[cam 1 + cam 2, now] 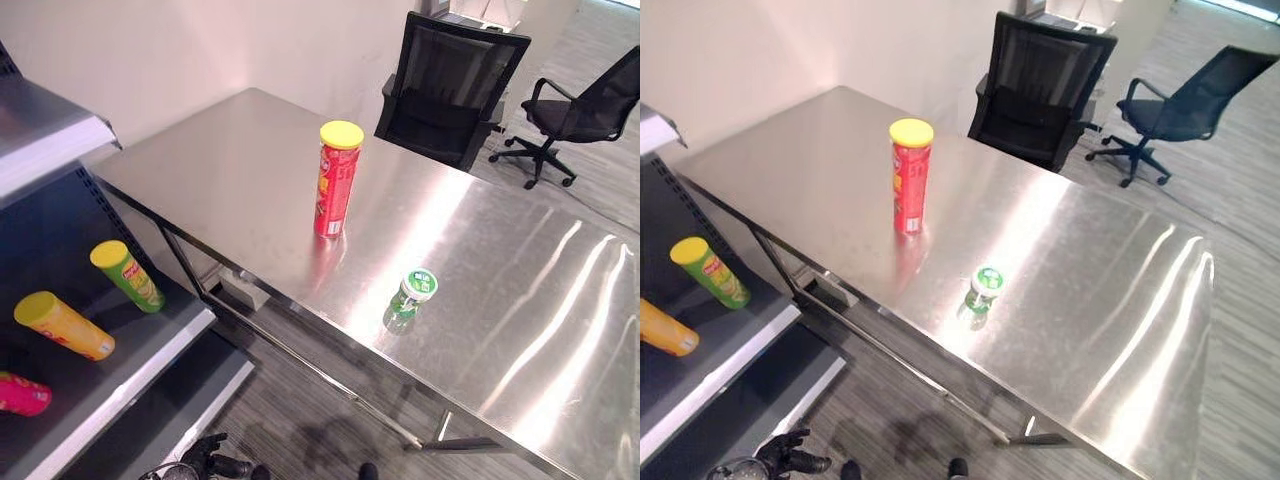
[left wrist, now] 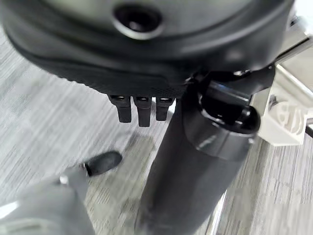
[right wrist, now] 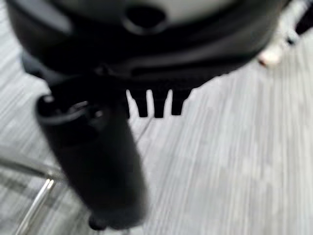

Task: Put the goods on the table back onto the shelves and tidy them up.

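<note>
Two goods are standing on the steel worktop [image 1: 250, 170]: one tall red canister with a yellow lid [image 1: 336, 178], upright near the middle, and one small green bottle with a green-and-white cap [image 1: 411, 298], also upright, sitting nearer the front edge and well apart from the canister. Three more canisters are standing upright on the dark shelf [image 1: 150, 350] at the robot's left: one green canister with a yellow lid [image 1: 127, 274], one orange-yellow canister with a yellow lid [image 1: 63, 324] just beside it, and one pink-red canister [image 1: 22, 394] partly cut off by the picture's edge. None of the three is touching another. One grey shelf board [image 1: 45, 135] is sitting above them.

Both arms are hanging low over the grey striped floor [image 1: 300, 420], away from the goods. One left robot hand [image 2: 142, 105] is showing in its wrist view with its fingers [image 2: 124, 107] pointing straight out in a row and its thumb extended beside them, spread and holding nothing; it is also appearing at the bottom of the right eye view near the shelf's foot. One right robot hand [image 3: 156, 100] is likewise showing straight, relaxed fingers [image 3: 142, 105] with nothing between them and the thumb.

Two black office chairs are standing beyond the worktop: one high-backed mesh chair [image 1: 447, 85] just behind its far edge, and one swivel chair on castors [image 1: 580, 110] further off to the right.
</note>
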### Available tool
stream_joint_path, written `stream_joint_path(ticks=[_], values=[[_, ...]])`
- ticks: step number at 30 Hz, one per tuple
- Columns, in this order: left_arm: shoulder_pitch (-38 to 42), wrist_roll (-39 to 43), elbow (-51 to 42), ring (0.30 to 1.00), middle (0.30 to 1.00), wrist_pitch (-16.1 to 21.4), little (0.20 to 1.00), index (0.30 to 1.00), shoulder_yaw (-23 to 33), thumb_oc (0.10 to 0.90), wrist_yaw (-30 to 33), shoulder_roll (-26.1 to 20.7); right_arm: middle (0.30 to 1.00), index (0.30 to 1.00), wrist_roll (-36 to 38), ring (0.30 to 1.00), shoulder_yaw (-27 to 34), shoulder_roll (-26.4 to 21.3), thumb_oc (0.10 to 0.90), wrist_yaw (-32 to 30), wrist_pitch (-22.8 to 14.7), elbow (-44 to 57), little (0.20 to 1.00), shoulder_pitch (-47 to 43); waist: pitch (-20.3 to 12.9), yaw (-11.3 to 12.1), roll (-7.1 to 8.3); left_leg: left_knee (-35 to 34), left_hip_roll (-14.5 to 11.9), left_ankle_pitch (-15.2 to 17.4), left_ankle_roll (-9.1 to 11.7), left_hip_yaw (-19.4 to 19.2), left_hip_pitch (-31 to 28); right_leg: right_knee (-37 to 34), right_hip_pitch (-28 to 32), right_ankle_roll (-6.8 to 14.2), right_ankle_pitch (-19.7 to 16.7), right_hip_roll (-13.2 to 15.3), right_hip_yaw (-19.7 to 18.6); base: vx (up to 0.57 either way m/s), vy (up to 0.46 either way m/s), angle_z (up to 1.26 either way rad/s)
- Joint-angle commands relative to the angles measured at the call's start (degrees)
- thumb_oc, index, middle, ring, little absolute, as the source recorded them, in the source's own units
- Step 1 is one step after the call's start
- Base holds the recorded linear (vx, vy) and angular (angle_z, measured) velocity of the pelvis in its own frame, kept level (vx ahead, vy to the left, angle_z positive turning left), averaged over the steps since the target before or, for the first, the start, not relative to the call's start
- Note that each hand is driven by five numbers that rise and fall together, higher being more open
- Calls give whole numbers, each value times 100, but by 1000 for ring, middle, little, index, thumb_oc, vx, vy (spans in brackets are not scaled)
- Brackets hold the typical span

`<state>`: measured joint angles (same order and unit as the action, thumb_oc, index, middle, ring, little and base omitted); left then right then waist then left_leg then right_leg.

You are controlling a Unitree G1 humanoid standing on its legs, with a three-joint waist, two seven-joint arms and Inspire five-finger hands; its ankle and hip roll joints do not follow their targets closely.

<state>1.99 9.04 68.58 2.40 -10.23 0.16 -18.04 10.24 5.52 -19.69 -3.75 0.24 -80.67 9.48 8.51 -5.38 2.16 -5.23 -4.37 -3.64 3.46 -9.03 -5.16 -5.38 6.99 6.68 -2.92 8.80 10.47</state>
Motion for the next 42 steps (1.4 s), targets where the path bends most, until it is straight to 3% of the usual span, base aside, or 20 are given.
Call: stream_joint_path(ticks=[1,6,7,8,9,11,13,15,18,22,30,33,37,42], values=[[180,-176,152,900,900,219,900,900,188,800,-132,-119,900,900,384,900,794,-1267,800,-187,42,-626,900,-20,79,22,-12,65,-201,209,241,-127,141,38,-92,187,398,-296,47,74,73,-9],[146,-431,199,900,900,244,900,900,306,800,-142,-195,900,900,903,900,2462,-2569,800,-469,-197,-128,900,385,7,-142,-11,40,-165,302,227,-193,71,38,-105,279,404,-237,-55,68,67,-11],[133,-497,263,900,900,256,900,900,338,800,-103,-119,900,900,1027,900,3077,-2887,800,-732,-378,738,900,599,-9,-221,-21,40,-161,365,220,-230,27,38,-107,316,412,-214,-112,35,58,-2],[142,-498,266,900,900,258,900,900,323,800,-101,-113,900,900,1019,900,3110,-2873,800,-739,-364,769,900,627,-22,-203,-29,29,-161,338,217,-233,49,38,-135,313,392,-215,-116,48,77,-12],[145,-524,294,900,900,257,900,900,338,800,-84,-51,900,900,1169,900,3608,-3166,800,-1026,-600,1673,900,687,-39,-274,-17,25,-151,365,214,-267,24,38,-153,339,387,-194,-151,33,54,-21],[181,-577,285,900,900,256,900,900,251,800,-102,62,900,900,1583,900,3959,-3339,800,-917,-902,3053,900,660,-70,-301,-20,23,-145,401,199,-310,21,38,-202,360,372,-172,-194,26,69,-31],[113,-556,169,900,900,279,900,900,190,800,-217,-9,900,900,2289,900,3814,-3763,800,-124,-1290,4935,900,568,-92,-316,49,23,-159,402,218,-418,-21,38,-243,367,313,-156,-241,9,47,-25],[-114,-559,-75,900,900,316,900,900,160,800,-427,-2,900,900,2337,900,3307,-4219,800,516,-1368,6609,900,388,-129,-235,98,23,-167,396,226,-495,-52,38,-246,375,271,-139,-255,17,29,-15],[-301,-510,-245,900,900,384,900,900,99,800,-617,96,900,900,2590,900,2620,-4182,800,1220,-1383,8376,900,301,-209,-114,101,23,-181,388,229,-493,-39,38,-237,376,257,-100,-185,43,15,16],[-350,-541,-257,900,900,416,900,900,86,800,-719,131,900,900,2782,900,2144,-4110,800,1719,-1193,8561,900,366,-236,-43,96,23,-173,376,237,-445,-23,38,-194,377,270,-73,-80,28,-16,18],[-334,-523,-327,900,900,389,900,900,101,800,-817,155,900,900,2706,900,1689,-3736,800,2094,-910,8313,900,448,-243,1,-7,23,-160,328,251,-298,50,38,-153,359,295,-34,83,29,-37,6],[-344,-562,-322,900,900,387,900,900,68,800,-818,177,900,900,2457,900,1430,-3594,800,2063,-951,8568,900,328,-254,47,-25,23,-162,340,247,-278,43,38,-125,356,313,-43,110,15,-31,6],[-261,-592,-374,900,900,394,900,900,0,800,-683,234,900,900,1582,900,1013,-3321,800,1723,-1116,8898,900,-85,-243,138,-39,23,-152,332,225,-189,75,38,-99,345,335,-37,182,6,-17,10],[-254,-609,-384,900,900,389,900,900,-31,800,-656,215,900,900,1372,900,783,-3338,800,1702,-1115,8877,900,-231,-259,220,-12,23,-138,333,216,-124,96,38,-74,334,347,-37,236,5,-4,9]])
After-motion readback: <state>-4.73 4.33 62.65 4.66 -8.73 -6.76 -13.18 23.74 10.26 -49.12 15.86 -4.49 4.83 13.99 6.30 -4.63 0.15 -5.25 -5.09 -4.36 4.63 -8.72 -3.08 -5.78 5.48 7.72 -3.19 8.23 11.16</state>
